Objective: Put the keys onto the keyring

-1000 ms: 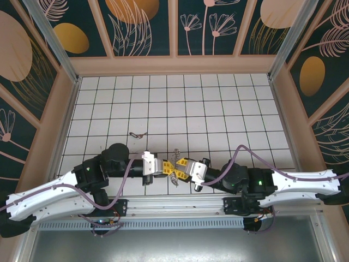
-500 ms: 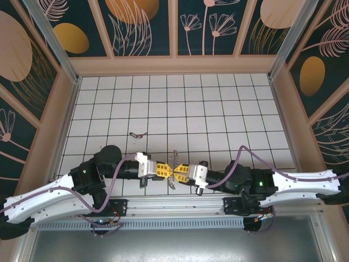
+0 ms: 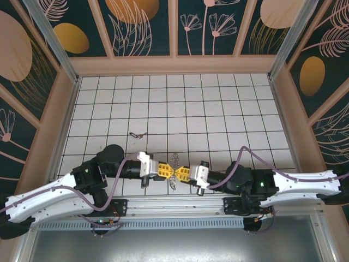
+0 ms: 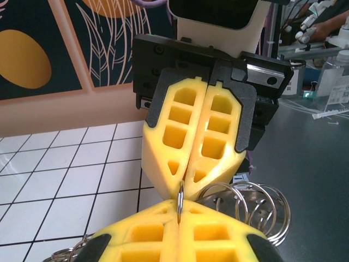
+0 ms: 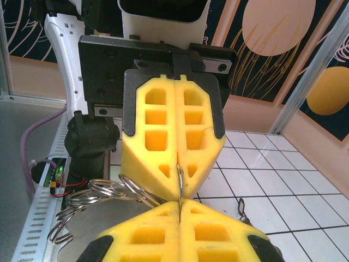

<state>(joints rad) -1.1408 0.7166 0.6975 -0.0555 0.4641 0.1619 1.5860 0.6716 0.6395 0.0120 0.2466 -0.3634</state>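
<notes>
Keyring (image 4: 180, 192): a thin wire ring, seen edge-on and standing upright, caught right where the two grippers meet nose to nose. Its wire runs straight along the seam of both pairs of yellow fingers, so its flat face is turned sideways to each tool. The left gripper (image 4: 179, 212) is pressed together on the near part of the ring, and the right gripper (image 4: 183, 179), facing it, is pressed together on the far part. From the other wrist the same pinch shows, with the right gripper (image 5: 180, 210) below and the left gripper (image 5: 178, 173) above the ring (image 5: 179, 183).

A bunch of loose linked rings (image 4: 248, 201) hangs off the held one, just beside the fingertips, on the side nearer the arm bases; it dangles free (image 5: 98, 196).

From above, the grippers (image 3: 170, 171) (image 3: 178, 173) lie in one line across the near edge of the table (image 3: 218, 109), tips touching.

No key can be made out in either grip. A small dark piece (image 3: 137, 134) lies on the tiles out beyond the left gripper and off to its outer side, well apart from the pinch. It may be one of the keys, but it is too small to tell. I judge the left arm the nearer one to fetch it, and nothing stands between.
</notes>
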